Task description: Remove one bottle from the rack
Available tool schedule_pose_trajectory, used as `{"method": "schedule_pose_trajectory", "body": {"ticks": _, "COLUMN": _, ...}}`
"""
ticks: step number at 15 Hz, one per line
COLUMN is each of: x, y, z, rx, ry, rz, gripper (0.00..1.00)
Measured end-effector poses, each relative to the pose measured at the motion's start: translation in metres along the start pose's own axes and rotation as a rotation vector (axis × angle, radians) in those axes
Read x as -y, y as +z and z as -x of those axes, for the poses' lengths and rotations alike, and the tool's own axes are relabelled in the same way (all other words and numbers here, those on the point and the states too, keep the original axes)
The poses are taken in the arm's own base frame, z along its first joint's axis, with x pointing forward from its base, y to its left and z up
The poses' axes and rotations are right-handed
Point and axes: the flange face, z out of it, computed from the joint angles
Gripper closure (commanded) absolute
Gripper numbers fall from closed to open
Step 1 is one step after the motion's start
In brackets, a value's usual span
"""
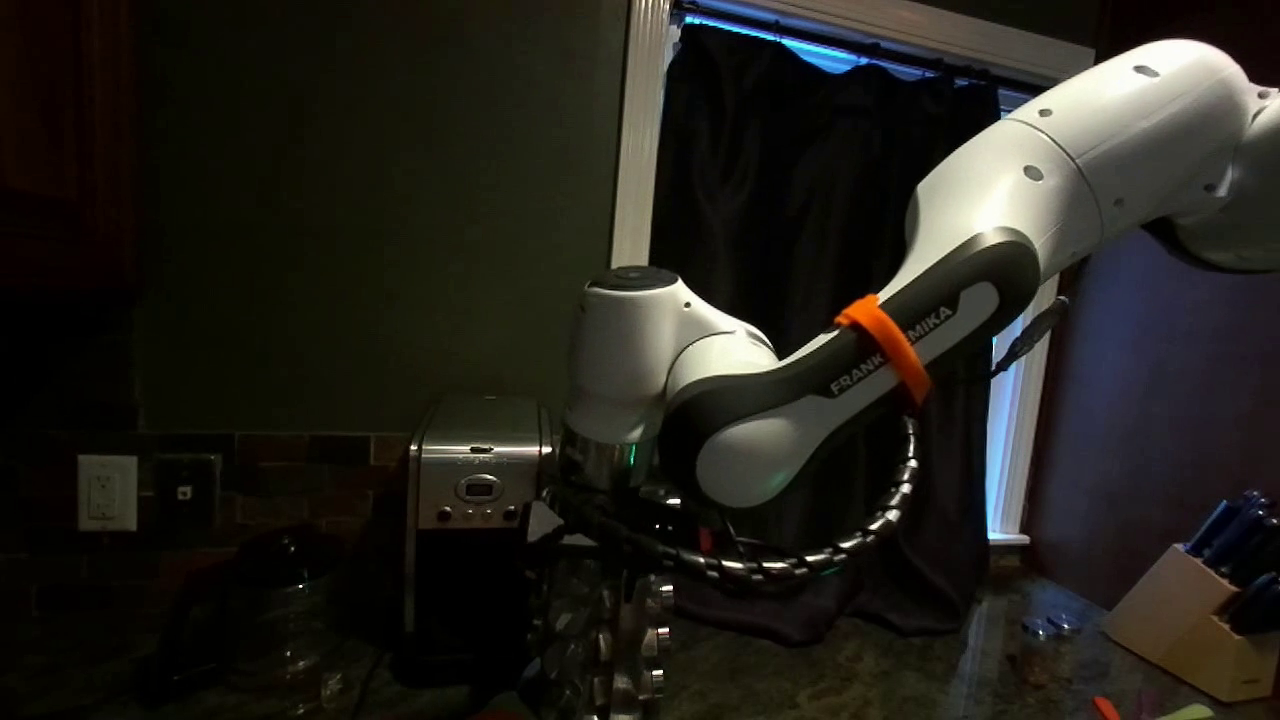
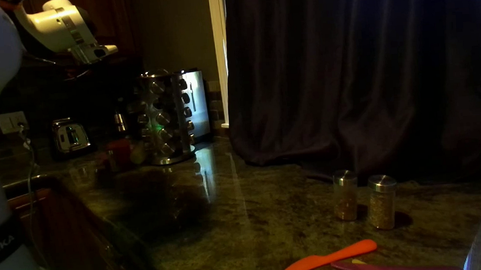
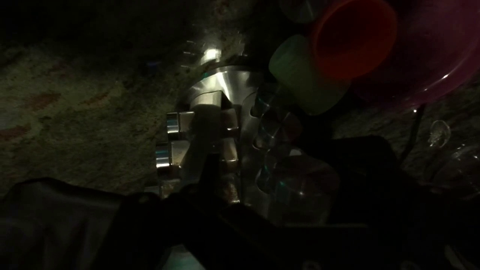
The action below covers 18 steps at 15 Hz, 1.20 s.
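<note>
The rack is an upright round metal stand on the counter, holding several clear bottles with shiny metal lids. It also shows, dark, at the bottom of an exterior view. In the wrist view the rack stands in the middle. One bottle there looks larger and closer than the others. My gripper has its dark fingers apart, one to each side of that bottle, with a gap visible on its left. It is too dark to tell whether the right finger touches it. The gripper is lost in shadow in both exterior views.
A steel coffee maker stands beside the rack. An orange cup, a pale green cup and a pink bowl are close by. Two spice bottles, an orange knife and a knife block are farther off.
</note>
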Motion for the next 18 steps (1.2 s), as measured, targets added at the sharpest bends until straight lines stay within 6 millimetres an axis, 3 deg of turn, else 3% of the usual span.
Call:
{"method": "schedule_pose_trajectory", "body": {"ticks": 13, "x": 0.012, "y": 0.015, "z": -0.009, "rx": -0.106, "ry": 0.108, "rz": 0.005, "gripper": 0.00}}
{"method": "schedule_pose_trajectory", "body": {"ticks": 14, "x": 0.014, "y": 0.018, "z": -0.009, "rx": -0.112, "ry": 0.107, "rz": 0.007, "gripper": 0.25}}
{"method": "schedule_pose_trajectory", "body": {"ticks": 15, "x": 0.015, "y": 0.021, "z": -0.009, "rx": -0.118, "ry": 0.103, "rz": 0.007, "gripper": 0.26}}
{"method": "schedule_pose_trajectory", "body": {"ticks": 18, "x": 0.020, "y": 0.029, "z": -0.009, "rx": -0.142, "ry": 0.089, "rz": 0.010, "gripper": 0.50}}
